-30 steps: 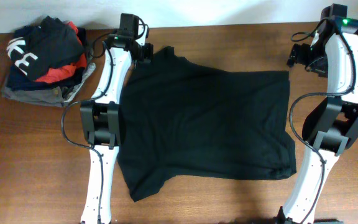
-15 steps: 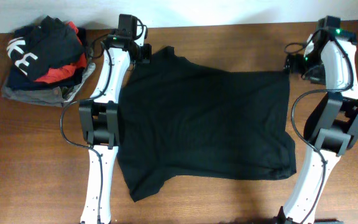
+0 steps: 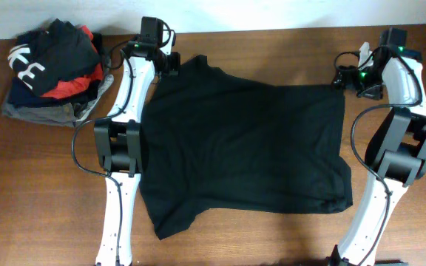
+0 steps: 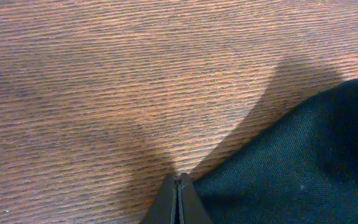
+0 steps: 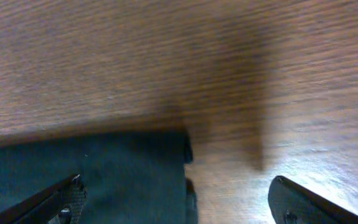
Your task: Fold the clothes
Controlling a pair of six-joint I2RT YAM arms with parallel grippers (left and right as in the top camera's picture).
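Note:
The clothes, one large black top, lie spread flat across the middle of the wooden table. My left gripper is at the top's far left corner. In the left wrist view that gripper is shut, and the fabric's edge runs right into its closed tips. My right gripper hangs over the far right corner. In the right wrist view it stands wide open. The cloth corner lies between its left finger and right finger.
A pile of folded garments in red, navy, grey and black sits at the table's far left corner. Both arm bases flank the top, the left and the right. Bare wood shows on the left.
My left gripper has closed at the top's far left corner. The right arm has swung down and left until its open jaws straddle the far right corner. The top has not shifted.

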